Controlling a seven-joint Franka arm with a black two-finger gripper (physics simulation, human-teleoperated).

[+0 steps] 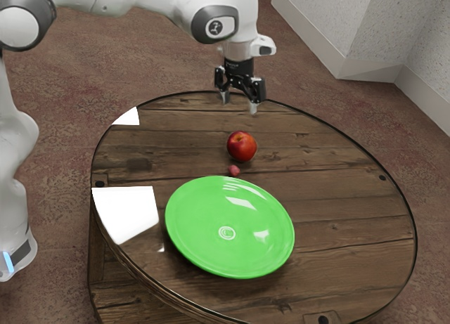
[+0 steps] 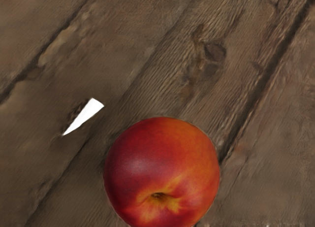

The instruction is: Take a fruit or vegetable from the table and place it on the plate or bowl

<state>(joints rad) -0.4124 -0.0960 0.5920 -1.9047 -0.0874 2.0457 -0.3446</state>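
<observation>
A red peach (image 1: 242,146) with a yellow patch rests on the round wooden table (image 1: 337,197), near its middle. In the wrist view the peach (image 2: 162,172) lies just under my hand on the planks. My gripper (image 1: 238,101) hangs above the table, higher than the peach and behind it, fingers apart and holding nothing. A bright green plate (image 1: 229,225) lies flat in front of the peach. A small reddish fruit (image 1: 234,170) sits between the peach and the plate's rim.
White glare patches (image 1: 125,211) lie on the table's side toward the exterior view's left. A pale wall base (image 1: 365,29) stands beyond the table at the upper right. Brown floor surrounds the table.
</observation>
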